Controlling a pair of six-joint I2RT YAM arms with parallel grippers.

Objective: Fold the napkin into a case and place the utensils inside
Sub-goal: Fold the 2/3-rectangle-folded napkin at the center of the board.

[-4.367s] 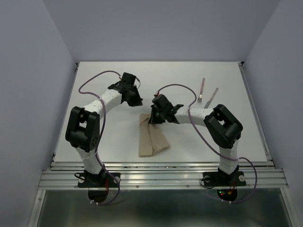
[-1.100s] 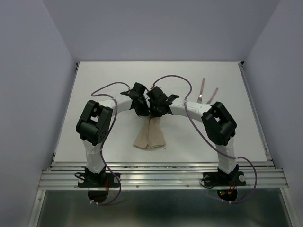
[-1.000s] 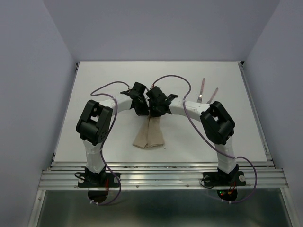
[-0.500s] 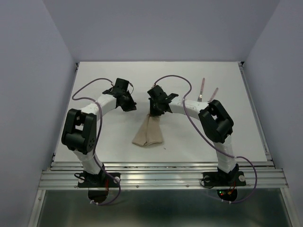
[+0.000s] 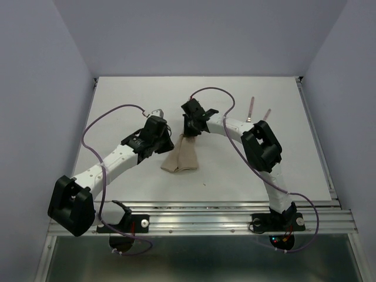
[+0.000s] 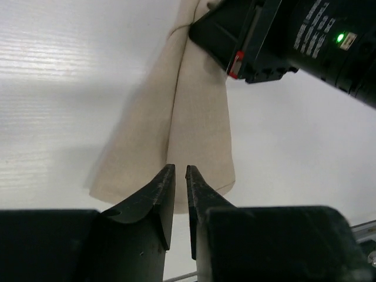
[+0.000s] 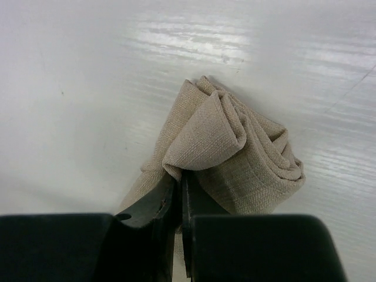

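White table [image 5: 129, 100], bounded by lavender walls [image 5: 47, 53] on three sides and an aluminium rail [image 5: 200, 212] at the near edge; broad bare room is left on both flanks. The napkin [image 5: 181, 157], folded to a narrow tan strip, lies mid-table, its bunched far end clamped in the right end effector [image 7: 180, 176]. The left end effector [image 6: 180, 170] is poised over the wide near end, fingers slightly apart, nothing between them. The utensils [image 5: 251, 108] lie far right, well apart from the cloth. White print [image 6: 311, 35] on the right end effector's housing is too blurred to be read.
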